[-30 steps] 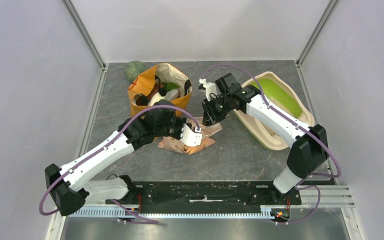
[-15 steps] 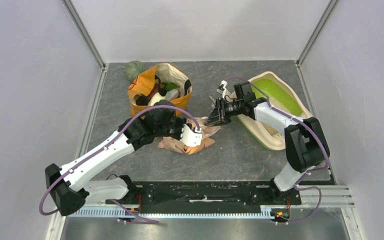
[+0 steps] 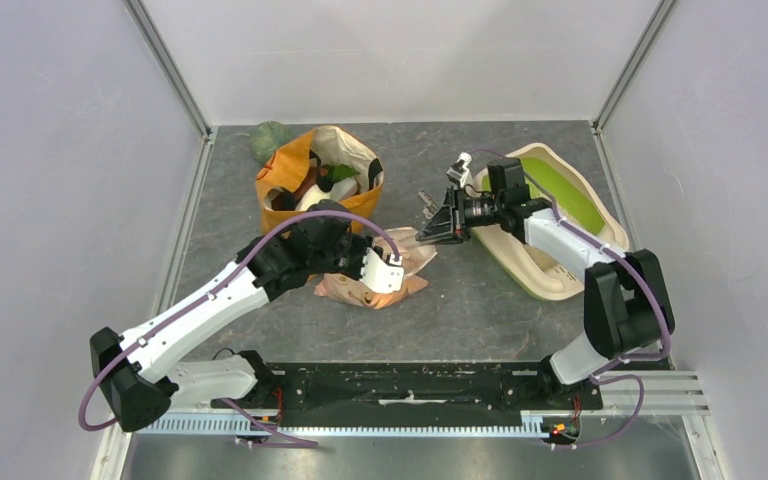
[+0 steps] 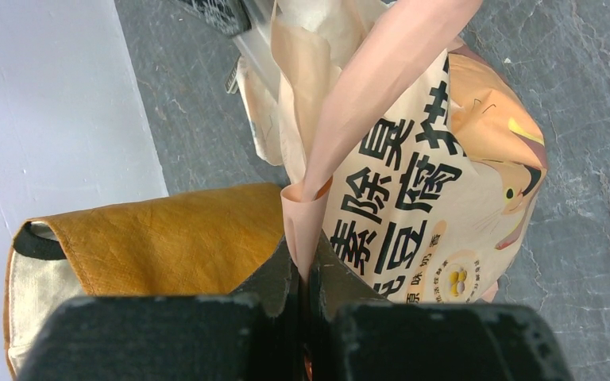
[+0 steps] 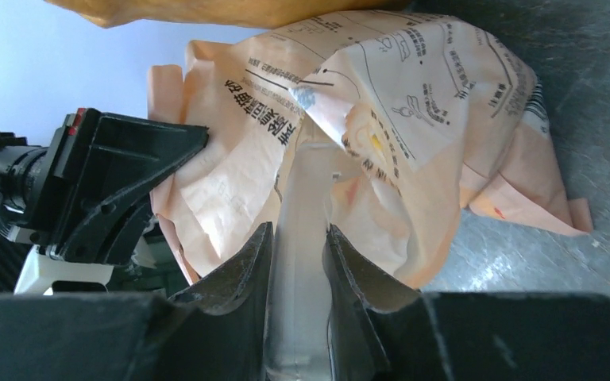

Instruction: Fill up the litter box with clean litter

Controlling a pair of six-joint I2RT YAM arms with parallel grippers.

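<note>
Nearest the bases, the left gripper (image 4: 306, 262) is clenched on a folded peach flap of the litter bag (image 4: 413, 198). The bag lies crumpled on the grey table (image 3: 460, 310), printed side up. No clean litter is seen loose anywhere; it is judged to be inside the bag.

Just beyond, at the bag's right edge, the right gripper (image 5: 298, 230) is closed partway on a pale translucent strip (image 5: 306, 186). The strip runs forward from the jaws to the bag's paper. What the strip is cannot be told.

The litter box (image 3: 520, 268) sits to the right of both grippers. It is near the bag but apart from it. Its long axis runs near-to-far, slanted toward the far left, with the green hood (image 3: 550, 190) at the far end. The right forearm is stretched across the box's near half, so its floor is mostly hidden.

The right arm is the nearer one to the box, while the bag is held by the left. Any pour is judged to need the bag carried rightward, over the rim.

Farthest back on the left, the orange shopping bag (image 3: 285, 170) stands well apart from the box.
</note>
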